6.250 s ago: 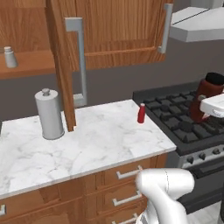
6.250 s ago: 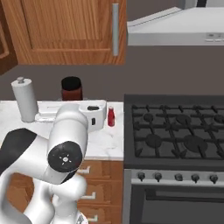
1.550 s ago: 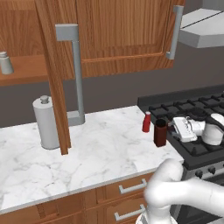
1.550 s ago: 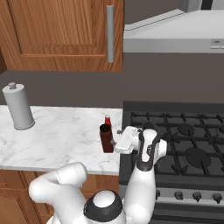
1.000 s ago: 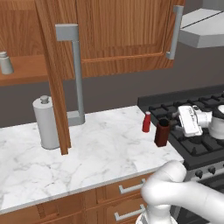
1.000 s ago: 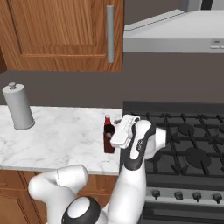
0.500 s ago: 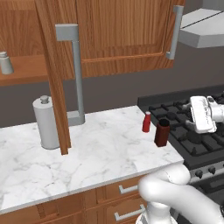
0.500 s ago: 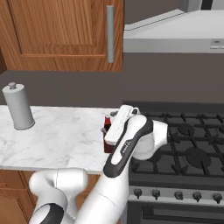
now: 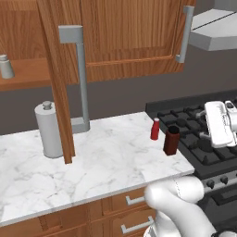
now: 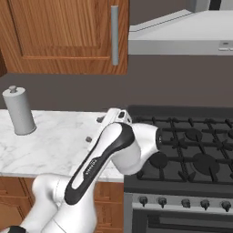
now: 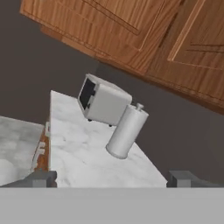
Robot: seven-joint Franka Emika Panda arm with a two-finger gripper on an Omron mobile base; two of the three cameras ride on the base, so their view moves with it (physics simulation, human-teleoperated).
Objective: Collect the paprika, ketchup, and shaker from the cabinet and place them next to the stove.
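Observation:
The paprika [image 9: 171, 140], a dark jar with a black cap, stands on the marble counter [image 9: 106, 159] at the edge of the stove [image 9: 194, 125]. The slim red ketchup [image 9: 155, 129] stands just left of it and a little farther back. The tiny pale shaker [image 9: 5, 67] sits on the shelf of the cabinet [image 9: 129, 32], whose door [image 9: 55, 78] hangs open. My gripper [image 9: 218, 122] hovers over the stove grates, right of the paprika and apart from it. In the hand view the gripper [image 11: 111, 179] is open, fingertips [image 11: 41, 178] wide apart with nothing between them.
A tall grey knob-topped cylinder [image 9: 48, 132] stands on the counter by the open door. The hand view also shows this cylinder [image 11: 127, 130] and a grey boxy appliance [image 11: 103, 101] behind it. A range hood [image 10: 182, 34] hangs over the stove [image 10: 191, 145]. My arm [image 10: 113, 150] covers the counter's right end.
The gripper has let go of the paprika, which stays standing by the stove. The hand has risen and swung right over the grates. Before that the base drove to a new spot.

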